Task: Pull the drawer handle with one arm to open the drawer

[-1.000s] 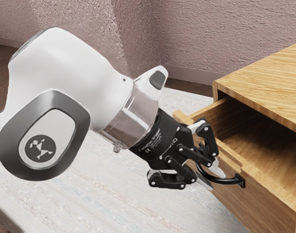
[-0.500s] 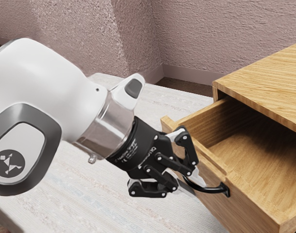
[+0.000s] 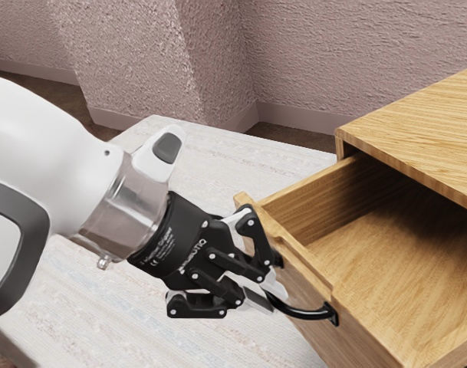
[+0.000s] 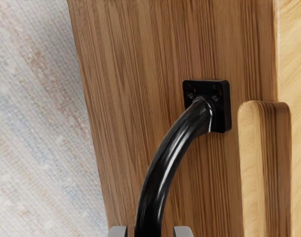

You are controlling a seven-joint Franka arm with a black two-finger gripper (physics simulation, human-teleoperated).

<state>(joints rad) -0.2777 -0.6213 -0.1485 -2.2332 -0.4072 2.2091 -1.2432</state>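
While the black two-finger gripper (image 3: pixel 268 290) pinches the curved black handle (image 3: pixel 304 313) between its jaws | light wooden drawer (image 3: pixel 294 201) stands pulled out of wooden cabinet (image 3: pixel 417 130)

The white arm (image 3: pixel 41 192) enters at the exterior view's 9 o'clock and slopes down toward 4 o'clock, with a silver wrist (image 3: pixel 129 218) leading into the black claw (image 3: pixel 265 290). Its two fingers (image 4: pixel 118 231) press on the handle (image 3: pixel 302 312) from both sides, tips pointing toward 3 o'clock.
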